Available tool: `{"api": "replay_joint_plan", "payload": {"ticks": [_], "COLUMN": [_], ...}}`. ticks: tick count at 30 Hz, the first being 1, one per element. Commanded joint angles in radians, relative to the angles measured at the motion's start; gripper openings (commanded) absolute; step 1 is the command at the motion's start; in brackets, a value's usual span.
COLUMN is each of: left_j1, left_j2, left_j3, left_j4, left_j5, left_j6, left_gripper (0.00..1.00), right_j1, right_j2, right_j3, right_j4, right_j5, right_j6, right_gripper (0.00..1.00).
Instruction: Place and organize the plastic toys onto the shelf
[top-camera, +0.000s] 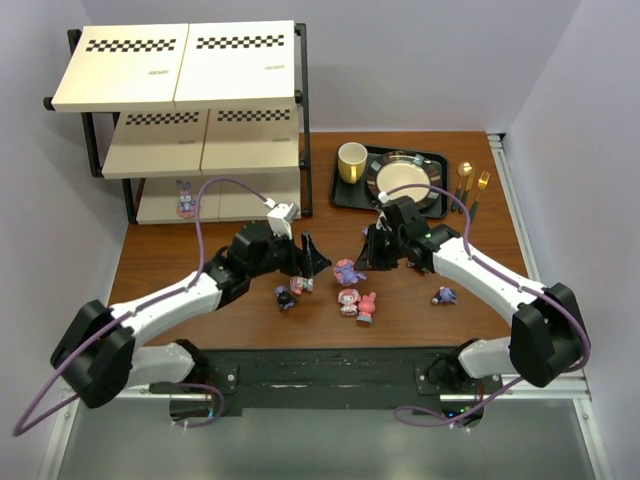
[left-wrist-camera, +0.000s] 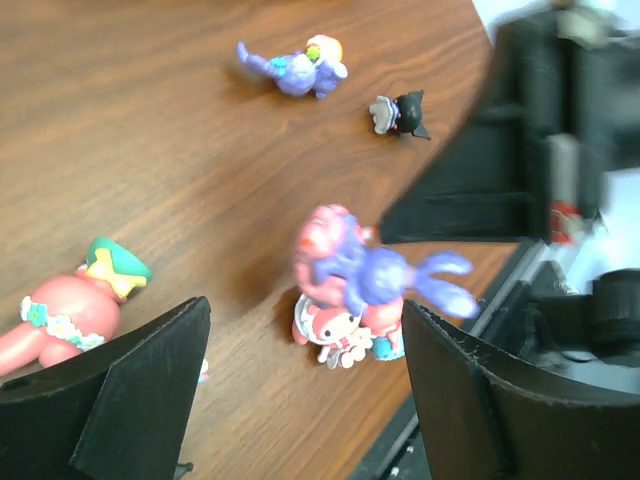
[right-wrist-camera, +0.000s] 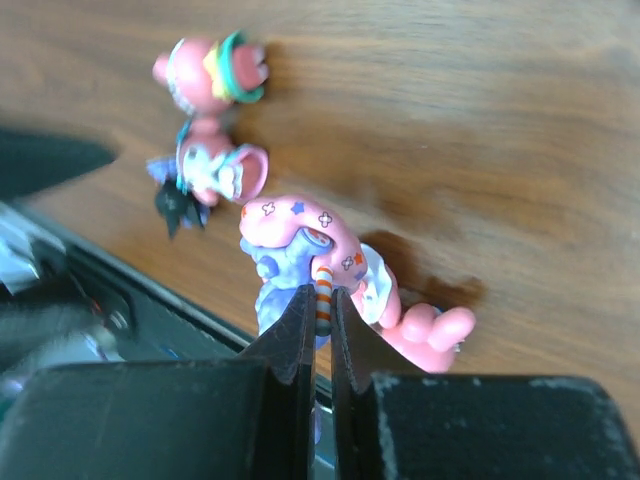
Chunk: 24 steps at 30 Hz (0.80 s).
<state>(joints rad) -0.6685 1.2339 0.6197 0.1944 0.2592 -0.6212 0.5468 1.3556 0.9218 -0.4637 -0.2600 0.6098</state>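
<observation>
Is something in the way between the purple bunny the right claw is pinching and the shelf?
Yes. The left gripper, jaws open, and its wrist sit just left of the purple bunny, on the straight line to the shelf at the back left. The right gripper would likely need to lift it over.

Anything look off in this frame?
Yes. The right gripper is shut on just the thin striped stick of the purple bunny figurine, which is tipped sideways. A pink figurine also lies flat on the table.
</observation>
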Motion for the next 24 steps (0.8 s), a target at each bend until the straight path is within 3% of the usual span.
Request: {"api": "replay_joint_plan", "payload": {"ticks": [1,7,14,24], "left_j1": [-0.147,-0.287,-0.456,-0.542], "left_j2": [-0.112,-0.162,-0.103,0.077], "left_j3": [0.014,-0.093,-0.176,-0.29], "left_j4": [-0.049,0.117,0.383,0.878], "left_j5": [-0.358,-0.527,-0.69,-0.775], "left_j6": [0.14,0.21,0.46,0.712], "left_gripper": [0.82,0.82,0.84,0.84], "right_j1": [0.002,0.018,0.019,0.022], "right_j2": [0.022,-0.021,-0.018,-0.044], "right_j3": [0.028,0.028,0.086,0.124], "right_j4": [-0.018,-0.044,-0.142,-0.199], "right_j5": [0.068,0.134,0.117,0.142], "right_j6": [0.299,0.529,0.708,0.837], "right_gripper": [0.0,0.0,0.0,0.0]}}
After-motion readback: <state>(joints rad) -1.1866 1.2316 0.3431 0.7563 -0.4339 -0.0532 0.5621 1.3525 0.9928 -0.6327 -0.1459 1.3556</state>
